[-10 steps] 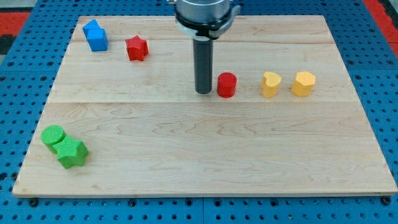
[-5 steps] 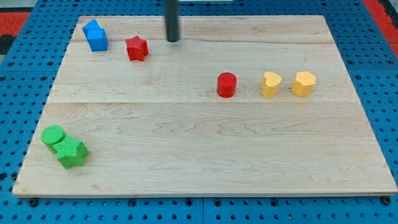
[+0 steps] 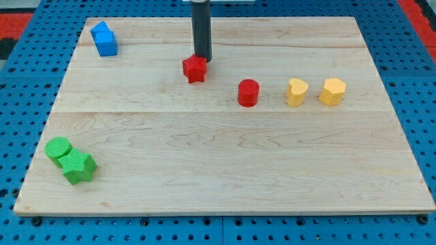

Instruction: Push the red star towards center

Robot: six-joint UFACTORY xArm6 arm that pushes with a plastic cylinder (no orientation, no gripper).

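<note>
— Red star [image 3: 195, 69]?
— Small, bright red, lying flat on the wooden desk [image 3: 225, 170], touching my tip [image 3: 201, 60] on its lower-left side.
— Hand state?
— None fitted; only a bare dark rod, holding nothing.
— Nearby blocks?
— Red cylinder [image 3: 248, 92] off to the tip's lower right, well apart from the star. Blue block [image 3: 104, 39] far to the tip's left.

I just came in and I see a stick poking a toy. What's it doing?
That stick is my tip, and it slides along the wooden board to push blocks. It is right against the red star, on its upper right side. The star sits a bit above and left of the board's middle. The red cylinder stands apart, to the star's right.
</note>
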